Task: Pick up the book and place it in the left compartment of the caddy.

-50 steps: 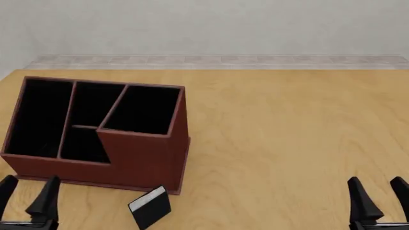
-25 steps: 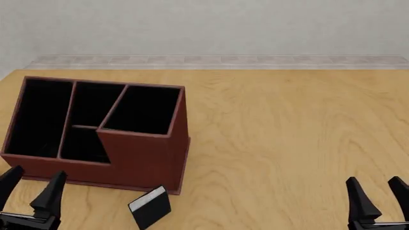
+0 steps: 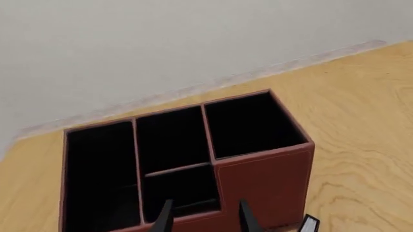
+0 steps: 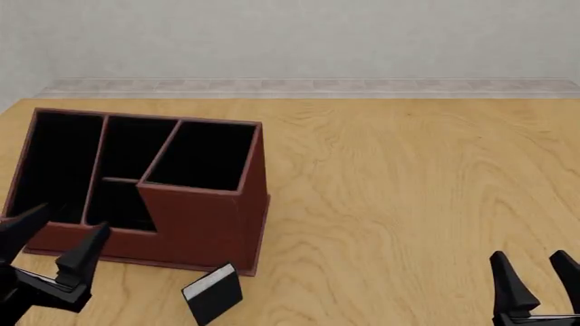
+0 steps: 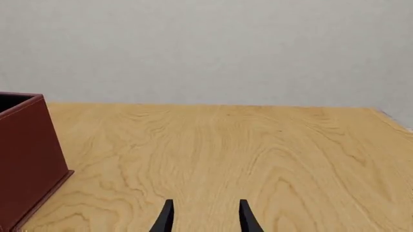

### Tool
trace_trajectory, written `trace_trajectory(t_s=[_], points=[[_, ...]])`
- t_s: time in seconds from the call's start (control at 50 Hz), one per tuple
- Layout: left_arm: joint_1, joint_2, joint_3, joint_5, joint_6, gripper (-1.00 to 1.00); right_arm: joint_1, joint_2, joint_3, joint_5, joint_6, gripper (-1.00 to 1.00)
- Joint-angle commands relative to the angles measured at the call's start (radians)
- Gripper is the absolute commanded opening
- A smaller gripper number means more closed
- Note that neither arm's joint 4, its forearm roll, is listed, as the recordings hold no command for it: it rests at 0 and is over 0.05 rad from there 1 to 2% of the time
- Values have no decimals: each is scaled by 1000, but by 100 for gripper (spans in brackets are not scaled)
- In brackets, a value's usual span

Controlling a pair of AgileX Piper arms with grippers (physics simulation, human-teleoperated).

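Observation:
The reddish-brown caddy (image 4: pixel 204 227) stands at the table's left, and the left wrist view shows it too as caddy (image 3: pixel 264 174). Its left compartment (image 4: pixel 56 166) is the long black slot at the far-left end, seen from the wrist as left compartment (image 3: pixel 100 179). The small black book (image 4: pixel 214 293) with a white page edge lies tilted on the table just in front of the caddy's near right corner; only a sliver of book (image 3: pixel 308 224) shows in the left wrist view. My left gripper (image 4: pixel 56 234) is open, above the caddy's near-left edge, left of the book. The right gripper (image 4: pixel 536 275) is open at the near right.
A pale wall with a light baseboard (image 4: pixel 308 87) runs behind the table's far edge. The caddy's tall angled compartment (image 4: pixel 201 157) stands taller at the front than its other slots. The caddy's corner (image 5: pixel 26 159) shows in the right wrist view.
My left gripper has risen and moved forward and to the right, from the near-left table edge to over the caddy's front-left wall. The right gripper and the book have stayed put.

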Motion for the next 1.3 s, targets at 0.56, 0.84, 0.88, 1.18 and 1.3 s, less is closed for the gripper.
trace_trajectory(t_s=[0.56,0.84,0.88,1.18,1.3], points=[[-175,213,-161,203,138,100,-7,25,0,-21,4,100],[-215,314,-149,165,141,100,-6,-10,0,5,11,100],[-231,325,-155,161,141,100,-6,-7,0,1,8,100],[-331,406,-166,107,130,100,-7,-17,0,10,0,100],[-379,430,-178,107,105,100,-8,-21,0,13,-1,100]])
